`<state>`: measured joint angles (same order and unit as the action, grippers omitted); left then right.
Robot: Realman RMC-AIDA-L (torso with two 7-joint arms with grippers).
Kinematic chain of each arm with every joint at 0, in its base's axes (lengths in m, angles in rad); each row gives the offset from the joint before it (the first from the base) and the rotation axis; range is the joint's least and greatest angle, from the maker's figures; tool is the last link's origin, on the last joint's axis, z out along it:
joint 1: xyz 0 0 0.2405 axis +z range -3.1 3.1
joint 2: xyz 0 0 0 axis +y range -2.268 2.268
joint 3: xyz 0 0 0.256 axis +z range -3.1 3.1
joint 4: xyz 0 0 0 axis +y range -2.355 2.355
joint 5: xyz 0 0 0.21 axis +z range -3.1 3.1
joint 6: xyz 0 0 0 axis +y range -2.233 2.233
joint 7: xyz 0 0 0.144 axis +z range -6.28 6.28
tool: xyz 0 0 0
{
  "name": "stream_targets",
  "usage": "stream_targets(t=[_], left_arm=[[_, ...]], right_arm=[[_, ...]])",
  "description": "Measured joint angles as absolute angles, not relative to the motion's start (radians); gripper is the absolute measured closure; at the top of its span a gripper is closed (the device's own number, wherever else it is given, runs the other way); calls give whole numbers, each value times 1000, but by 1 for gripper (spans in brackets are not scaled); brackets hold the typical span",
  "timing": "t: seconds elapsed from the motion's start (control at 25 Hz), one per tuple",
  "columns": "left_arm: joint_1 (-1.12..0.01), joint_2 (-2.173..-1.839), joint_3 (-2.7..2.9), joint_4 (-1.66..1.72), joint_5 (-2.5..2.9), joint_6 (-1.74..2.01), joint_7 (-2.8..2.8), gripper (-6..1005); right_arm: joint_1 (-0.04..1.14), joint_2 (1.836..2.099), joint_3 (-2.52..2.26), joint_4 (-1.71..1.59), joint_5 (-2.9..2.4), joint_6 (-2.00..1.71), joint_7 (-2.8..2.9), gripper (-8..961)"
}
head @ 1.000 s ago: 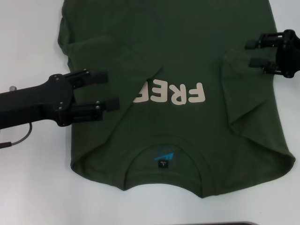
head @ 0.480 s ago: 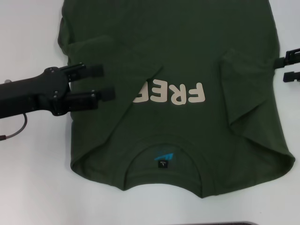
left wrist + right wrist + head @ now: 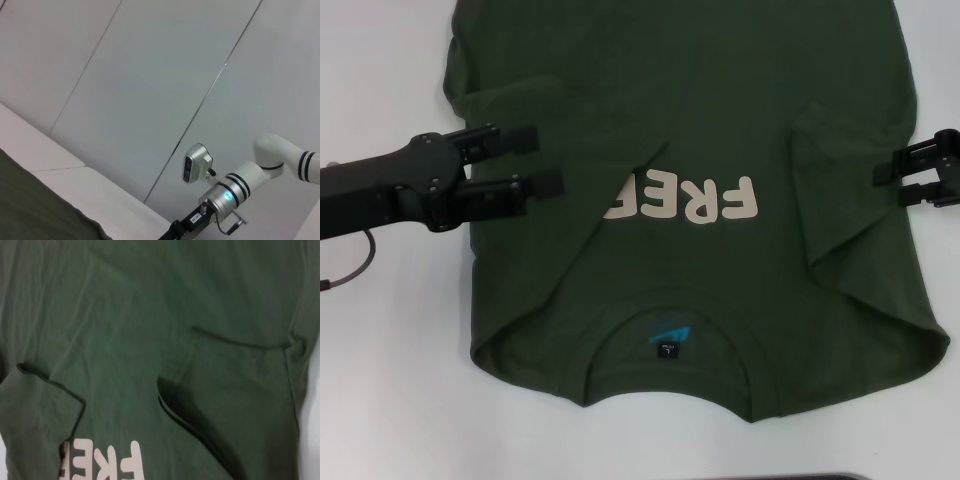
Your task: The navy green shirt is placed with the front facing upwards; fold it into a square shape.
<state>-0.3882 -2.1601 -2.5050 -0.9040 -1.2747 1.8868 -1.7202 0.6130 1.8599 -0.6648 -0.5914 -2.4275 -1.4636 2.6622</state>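
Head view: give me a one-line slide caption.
Both sleeves folded onto the navy green shirt; the open left claw and open right claw hover at its sides.

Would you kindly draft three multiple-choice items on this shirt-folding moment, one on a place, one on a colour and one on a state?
1. Where is the left gripper?
A. over the shirt's left side
B. at the collar
C. off the table

2. What colour is the chest lettering on the navy green shirt?
A. red
B. cream
C. blue

3. How are both sleeves lying?
A. spread outward
B. rolled up
C. folded in over the body

Key: 1 A, its open fingers hang above the cloth beside the lettering; 2 B, pale letters on dark green; 3 C, both sleeves lie folded inward, the right gripper open at the shirt's right edge.
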Motion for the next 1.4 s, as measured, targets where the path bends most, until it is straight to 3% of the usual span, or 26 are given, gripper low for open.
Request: stream_targets(t=[1.4], left_arm=[[-394, -2161, -2501, -891, -1275, 1877, -1716, 98]], right_arm=[[617, 1888, -705, -578, -2426, -1441, 2666, 386]])
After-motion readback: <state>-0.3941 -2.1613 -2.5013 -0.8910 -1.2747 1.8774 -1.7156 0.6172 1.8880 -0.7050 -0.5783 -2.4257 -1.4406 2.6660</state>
